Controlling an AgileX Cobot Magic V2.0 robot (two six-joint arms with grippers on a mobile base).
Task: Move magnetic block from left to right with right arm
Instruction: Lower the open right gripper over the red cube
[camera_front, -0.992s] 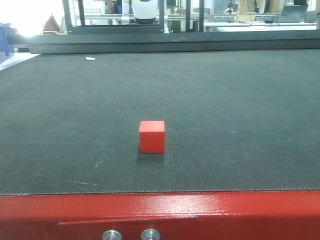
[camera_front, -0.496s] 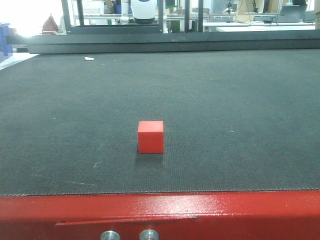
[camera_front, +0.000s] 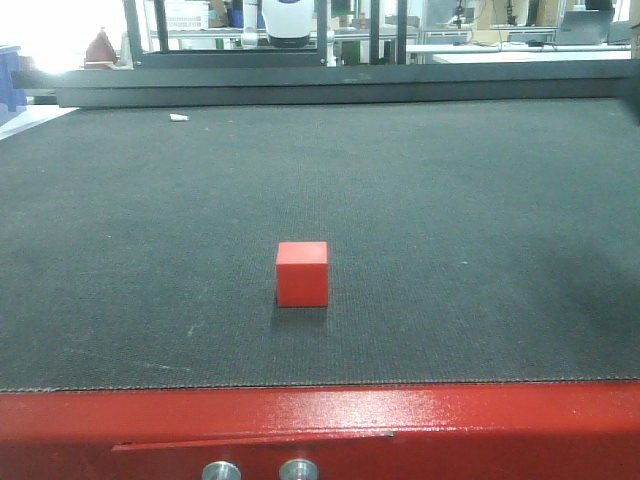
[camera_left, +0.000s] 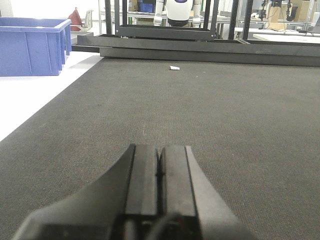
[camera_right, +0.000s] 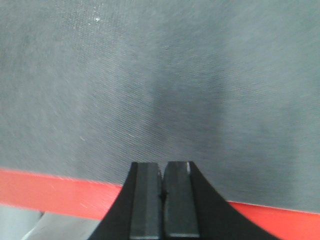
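The magnetic block (camera_front: 302, 273), a small red-orange cube, stands alone on the dark mat (camera_front: 450, 220) near the front middle in the front view. Only a dark edge of my right gripper shows in that view, at the right. In the left wrist view my left gripper (camera_left: 159, 148) is shut with nothing in it, low over the mat and pointing at the far edge. My right gripper (camera_right: 162, 165) is shut and empty in the right wrist view, hanging above the mat beside the red table rim (camera_right: 45, 192). No wrist view shows the block.
A glossy red rim (camera_front: 320, 425) with two bolts runs along the table's front. A blue bin (camera_left: 32, 45) stands off the mat at the far left. A small white scrap (camera_front: 179, 118) lies near the far edge, below a black frame (camera_front: 340, 75).
The front view has shifted very slightly, so the block sits a few pixels further left. The block itself stays where it was on the mat.
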